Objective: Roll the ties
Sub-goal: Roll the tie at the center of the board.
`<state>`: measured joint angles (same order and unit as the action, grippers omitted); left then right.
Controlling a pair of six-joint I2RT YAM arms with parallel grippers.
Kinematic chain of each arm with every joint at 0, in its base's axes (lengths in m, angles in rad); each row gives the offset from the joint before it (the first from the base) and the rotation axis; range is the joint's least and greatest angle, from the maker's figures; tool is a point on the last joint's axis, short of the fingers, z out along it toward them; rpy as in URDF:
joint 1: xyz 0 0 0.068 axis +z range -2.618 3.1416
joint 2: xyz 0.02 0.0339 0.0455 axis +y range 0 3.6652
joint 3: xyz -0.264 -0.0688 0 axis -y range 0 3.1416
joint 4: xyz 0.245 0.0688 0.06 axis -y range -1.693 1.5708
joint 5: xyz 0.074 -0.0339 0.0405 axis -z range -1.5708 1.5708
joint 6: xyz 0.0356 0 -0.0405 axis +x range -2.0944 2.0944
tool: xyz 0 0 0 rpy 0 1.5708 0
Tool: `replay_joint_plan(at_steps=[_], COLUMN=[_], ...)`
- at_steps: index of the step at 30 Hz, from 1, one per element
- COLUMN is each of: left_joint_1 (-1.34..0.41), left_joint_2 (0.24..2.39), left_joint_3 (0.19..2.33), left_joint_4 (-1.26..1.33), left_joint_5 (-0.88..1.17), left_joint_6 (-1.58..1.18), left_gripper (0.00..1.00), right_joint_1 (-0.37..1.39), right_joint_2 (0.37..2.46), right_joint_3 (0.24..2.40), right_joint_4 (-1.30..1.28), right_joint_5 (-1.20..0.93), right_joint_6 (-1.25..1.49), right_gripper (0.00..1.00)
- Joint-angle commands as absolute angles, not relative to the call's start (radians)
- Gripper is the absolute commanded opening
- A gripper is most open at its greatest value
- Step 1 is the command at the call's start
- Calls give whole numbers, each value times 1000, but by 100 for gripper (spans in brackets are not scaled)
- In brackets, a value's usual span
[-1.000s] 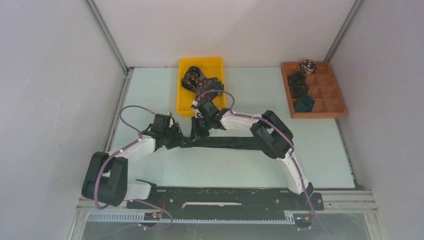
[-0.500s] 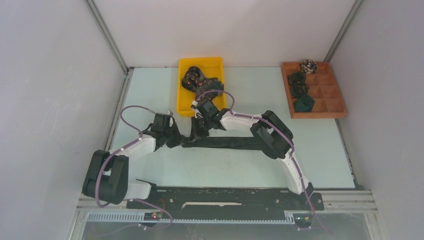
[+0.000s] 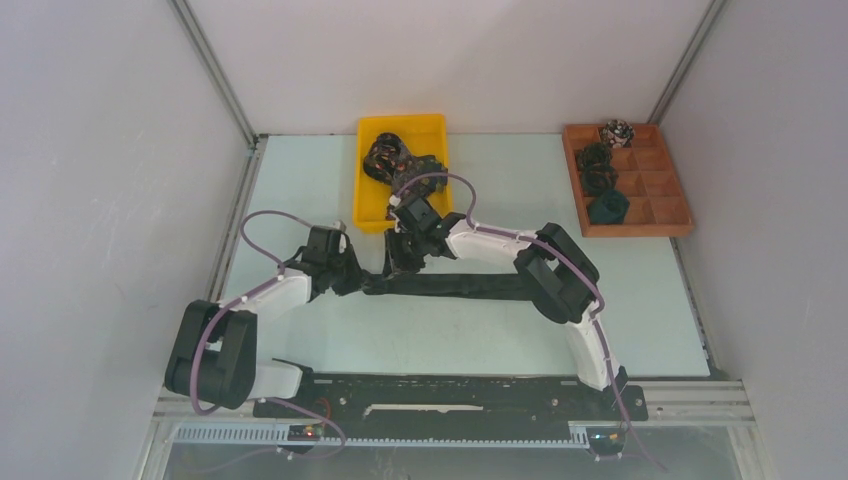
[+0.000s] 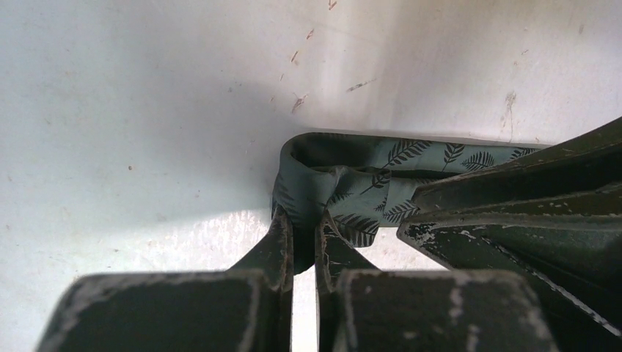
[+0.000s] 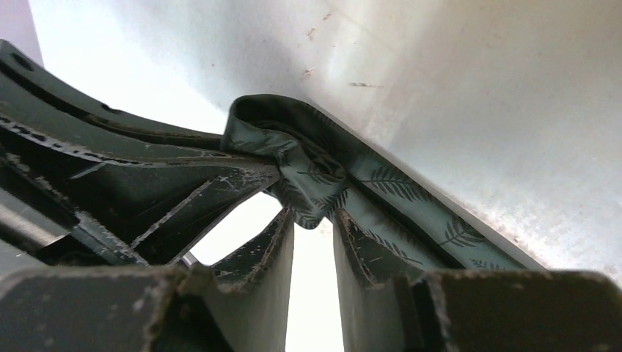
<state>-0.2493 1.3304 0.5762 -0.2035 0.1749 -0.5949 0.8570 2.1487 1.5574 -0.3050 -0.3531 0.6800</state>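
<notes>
Tie: dark green leaf-printed fabric necktie [image 4: 345,187] is lying parallel to the table's [image 3: 450,340] near edge.
Left claw [image 4: 304,220]: clamping its folded end.
Right claw [image 5: 314,220]: standing ajar astride that fold.

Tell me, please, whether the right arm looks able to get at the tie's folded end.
Probably yes: the right claw sits right at the tie's folded end, jaws apart around its fabric; only the left claw, shut on it, crowds alongside.

dark leaf-print tie [image 4: 381,183], end folded over
</notes>
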Motion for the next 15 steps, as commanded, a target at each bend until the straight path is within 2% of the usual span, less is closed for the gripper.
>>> replay_joint_plan(at_steps=[1,15], left_joint_1=[-255,-256], left_joint_2=[1307,1272], left_joint_3=[603,630], left_joint_4=[-228,-275], left_joint_5=[153,127], left_joint_6=[-591,-584], left_gripper=[0,0], right_joint_1=[871,886], right_joint_2=[2104,2190], right_joint_3=[1551,1605], right_joint_4=[-330,-309], right_joint_5=[-307,-346], right_joint_6=[674,696], right_gripper=[28,16])
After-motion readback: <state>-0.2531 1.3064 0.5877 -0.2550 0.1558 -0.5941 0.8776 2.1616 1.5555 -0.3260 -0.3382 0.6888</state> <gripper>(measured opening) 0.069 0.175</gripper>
